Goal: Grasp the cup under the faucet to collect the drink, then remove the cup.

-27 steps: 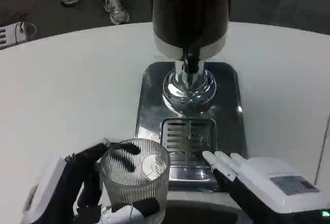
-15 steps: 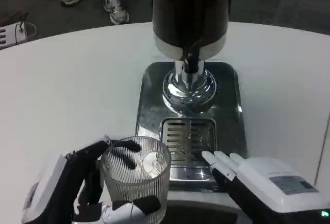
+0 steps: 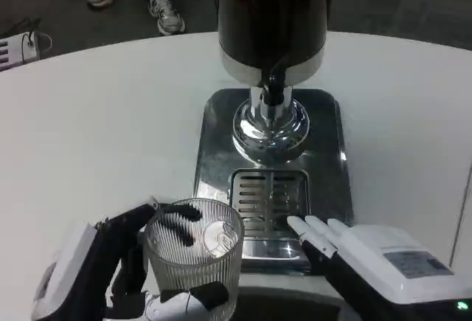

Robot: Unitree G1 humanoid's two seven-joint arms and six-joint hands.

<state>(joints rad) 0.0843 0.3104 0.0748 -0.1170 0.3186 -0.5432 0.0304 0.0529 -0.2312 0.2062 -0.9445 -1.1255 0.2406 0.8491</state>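
Left hand (image 3: 110, 277): fingers wrapped round the ribbed glass cup (image 3: 193, 251), gripping it. Cup sits between those fingers, just left of the drip grate (image 3: 269, 203), not yet under the faucet (image 3: 274, 88). Looks empty. Right hand (image 3: 369, 258): fingers straight, open, tips at the grate's near edge, holding nothing. Step: carrying to faucet. Next: move cup forward-right onto grate.

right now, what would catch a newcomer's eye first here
The tall dark drink dispenser stands at the table's far middle on a shiny steel base, its faucet above a slotted drip grate. At near left, the left hand holds a ribbed clear glass cup, left of the grate. The right hand rests at the base's near right corner.
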